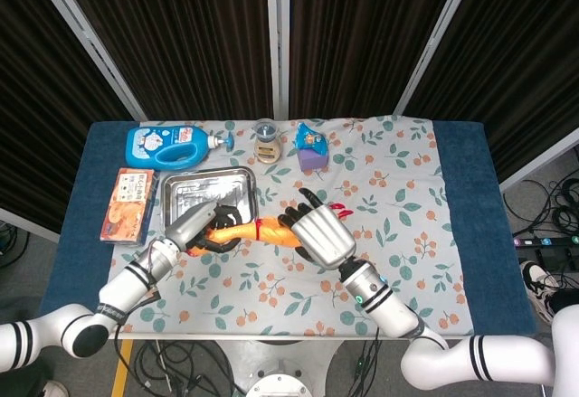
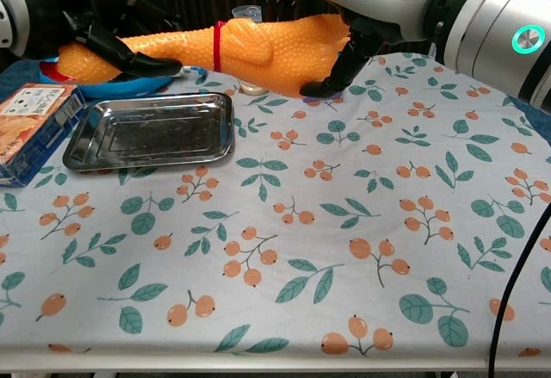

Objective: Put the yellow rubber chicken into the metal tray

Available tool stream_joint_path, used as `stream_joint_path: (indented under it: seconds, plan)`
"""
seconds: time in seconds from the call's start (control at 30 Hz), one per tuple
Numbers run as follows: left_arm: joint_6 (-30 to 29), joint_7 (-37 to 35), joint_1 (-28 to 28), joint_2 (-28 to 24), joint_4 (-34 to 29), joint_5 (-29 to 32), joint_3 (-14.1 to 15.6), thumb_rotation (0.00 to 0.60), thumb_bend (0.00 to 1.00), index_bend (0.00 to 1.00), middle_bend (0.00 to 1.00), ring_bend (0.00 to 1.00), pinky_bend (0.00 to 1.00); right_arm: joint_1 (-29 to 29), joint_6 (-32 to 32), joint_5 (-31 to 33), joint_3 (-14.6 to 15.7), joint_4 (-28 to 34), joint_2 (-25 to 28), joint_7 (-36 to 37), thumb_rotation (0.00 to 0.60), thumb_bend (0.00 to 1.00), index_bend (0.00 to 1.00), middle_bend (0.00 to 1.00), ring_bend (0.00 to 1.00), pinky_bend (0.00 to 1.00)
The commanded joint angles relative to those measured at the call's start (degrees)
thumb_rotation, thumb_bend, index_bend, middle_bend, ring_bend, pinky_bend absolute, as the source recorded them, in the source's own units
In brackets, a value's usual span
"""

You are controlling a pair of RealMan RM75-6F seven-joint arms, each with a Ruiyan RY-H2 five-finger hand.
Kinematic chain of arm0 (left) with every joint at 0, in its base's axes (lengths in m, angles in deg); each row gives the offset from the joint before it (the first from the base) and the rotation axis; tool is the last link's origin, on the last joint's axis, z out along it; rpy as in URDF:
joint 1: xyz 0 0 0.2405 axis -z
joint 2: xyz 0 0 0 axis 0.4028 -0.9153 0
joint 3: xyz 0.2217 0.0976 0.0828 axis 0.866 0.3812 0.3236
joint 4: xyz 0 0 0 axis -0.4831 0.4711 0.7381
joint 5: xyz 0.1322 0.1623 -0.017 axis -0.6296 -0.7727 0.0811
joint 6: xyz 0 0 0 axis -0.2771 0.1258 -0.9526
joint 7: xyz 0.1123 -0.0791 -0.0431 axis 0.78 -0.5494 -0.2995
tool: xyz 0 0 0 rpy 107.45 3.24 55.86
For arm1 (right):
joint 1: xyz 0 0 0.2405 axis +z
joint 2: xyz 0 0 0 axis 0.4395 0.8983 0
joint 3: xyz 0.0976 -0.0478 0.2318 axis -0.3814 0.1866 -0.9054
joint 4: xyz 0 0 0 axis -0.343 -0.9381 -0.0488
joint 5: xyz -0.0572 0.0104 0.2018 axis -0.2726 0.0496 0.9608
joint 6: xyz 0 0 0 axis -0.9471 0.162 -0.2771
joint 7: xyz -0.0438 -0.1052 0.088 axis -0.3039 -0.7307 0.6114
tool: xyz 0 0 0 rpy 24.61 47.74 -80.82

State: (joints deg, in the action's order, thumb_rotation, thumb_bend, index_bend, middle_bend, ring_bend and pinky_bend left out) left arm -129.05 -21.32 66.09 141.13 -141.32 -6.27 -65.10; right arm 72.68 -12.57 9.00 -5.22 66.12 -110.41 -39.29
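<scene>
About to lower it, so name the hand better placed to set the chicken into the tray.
Left hand: it grips the yellow rubber chicken right above the metal tray; the right hand holds the far end.

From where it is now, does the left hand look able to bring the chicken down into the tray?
Probably yes. The left hand grips one end of the yellow rubber chicken almost over the metal tray, which lies bare. But the right hand holds the other end, so both must move together.

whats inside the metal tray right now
Nothing shows inside the metal tray; its floor is bare in the chest view. The rubber chicken hangs above, held by both hands. From the head view, the left hand hides the tray's near edge.
</scene>
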Motion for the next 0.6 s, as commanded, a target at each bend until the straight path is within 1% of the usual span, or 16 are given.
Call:
stream_joint_path:
  seconds: [0.03, 0.1, 0.13, 0.17, 0.2, 0.23, 0.27, 0.3, 0.37, 0.4, 0.43, 0.6]
  plan:
    - [0.0, 0.2, 0.1, 0.1, 0.0, 0.1, 0.0, 0.6, 0.8, 0.78, 0.85, 0.78, 0.87, 0.0, -0.1, -0.4, 0.4, -0.1, 0.0, 0.1, 0.6, 0.7, 1.0, 0.94, 0.64, 0.17]
    - [0.0, 0.3, 0.1, 0.1, 0.0, 0.0, 0.1, 0.6, 0.8, 0.78, 0.85, 0.78, 0.87, -0.1, -0.5, -0.4, 0.3, -0.2, -0.1, 0.3, 0.6, 0.7, 1.0, 0.94, 0.64, 0.17]
    - [-0.1, 0.4, 0.1, 0.2, 0.0, 0.0, 0.2, 0.6, 0.8, 0.78, 0.85, 0.78, 0.87, -0.2, -0.8, -0.3, 0.1, -0.2, 0.1, 0.4, 0.6, 0.68, 0.98, 0.91, 0.62, 0.17]
    - [-0.1, 0.5, 0.0, 0.2, 0.0, 0.0, 0.3, 0.6, 0.8, 0.78, 0.85, 0.78, 0.87, -0.3, -1.0, -0.2, 0.0, -0.2, 0.2, 0.4, 0.6, 0.64, 0.94, 0.88, 0.59, 0.17]
    - [-0.2, 0.7, 0.0, 0.2, 0.1, -0.1, 0.4, 0.6, 0.8, 0.78, 0.85, 0.78, 0.87, -0.4, -1.3, -0.1, -0.2, -0.2, 0.3, 0.5, 0.6, 0.57, 0.87, 0.82, 0.55, 0.17]
    - [-0.2, 1.0, 0.0, 0.3, 0.2, 0.0, 0.5, 0.6, 0.8, 0.78, 0.85, 0.78, 0.87, -0.5, -1.6, 0.1, -0.3, -0.1, 0.5, 0.4, 0.6, 0.46, 0.74, 0.73, 0.47, 0.16]
    - [-0.2, 1.1, 0.0, 0.4, 0.3, 0.0, 0.6, 0.6, 0.8, 0.78, 0.85, 0.78, 0.87, -0.6, -1.8, 0.2, -0.4, 0.0, 0.6, 0.3, 0.6, 0.38, 0.65, 0.67, 0.41, 0.16]
    - [-0.2, 1.2, 0.1, 0.5, 0.4, 0.2, 0.6, 0.6, 0.8, 0.78, 0.85, 0.78, 0.87, -0.6, -2.1, 0.4, -0.4, 0.2, 0.8, 0.0, 0.6, 0.22, 0.48, 0.55, 0.32, 0.15]
    - [-0.3, 1.3, 0.1, 0.8, 0.5, 0.5, 0.5, 0.6, 0.8, 0.78, 0.85, 0.78, 0.87, -0.7, -2.2, 0.9, -0.5, 0.6, 1.1, -0.5, 0.6, 0.05, 0.29, 0.42, 0.23, 0.14]
    - [-0.4, 1.3, 0.1, 0.9, 0.5, 0.7, 0.5, 0.6, 0.8, 0.78, 0.85, 0.78, 0.87, -0.6, -2.2, 1.2, -0.6, 0.9, 1.2, -0.7, 0.6, 0.01, 0.22, 0.36, 0.19, 0.13]
    - [-0.5, 1.4, 0.1, 0.9, 0.5, 0.8, 0.5, 0.6, 0.8, 0.78, 0.85, 0.78, 0.87, -0.6, -2.2, 1.3, -0.6, 1.0, 1.3, -0.7, 0.6, 0.0, 0.15, 0.3, 0.16, 0.12]
    - [-0.3, 1.7, 0.2, 0.8, 0.4, 1.2, 0.3, 0.6, 0.8, 0.78, 0.85, 0.78, 0.87, -0.6, -2.6, 1.4, -0.4, 0.9, 1.3, -1.0, 0.6, 0.0, 0.01, 0.18, 0.09, 0.1]
